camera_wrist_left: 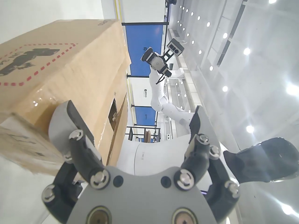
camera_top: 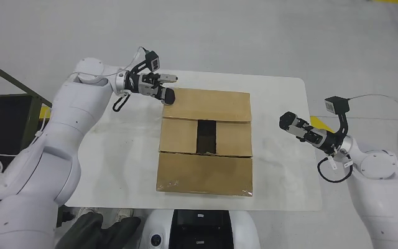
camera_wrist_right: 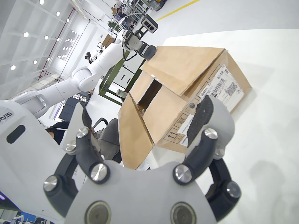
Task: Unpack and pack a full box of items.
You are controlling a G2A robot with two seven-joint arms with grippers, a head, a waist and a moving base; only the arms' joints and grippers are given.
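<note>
Cardboard box (camera_top: 205, 146) is sitting in the middle of the white table (camera_top: 280, 93), top flaps folded down and leaving a dark gap at the centre. Left gripper (camera_wrist_left: 133, 108) is hanging at the box's far left corner, jaws spread, one finger (camera_wrist_left: 70, 122) right against the corner. Right gripper (camera_wrist_right: 144, 104) is hovering off the box's right side, jaws spread, gripping nothing.

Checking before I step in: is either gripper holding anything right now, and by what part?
Nothing is held. The left gripper has open fingers at the box's far left corner; the right gripper is open, apart from the box.
</note>
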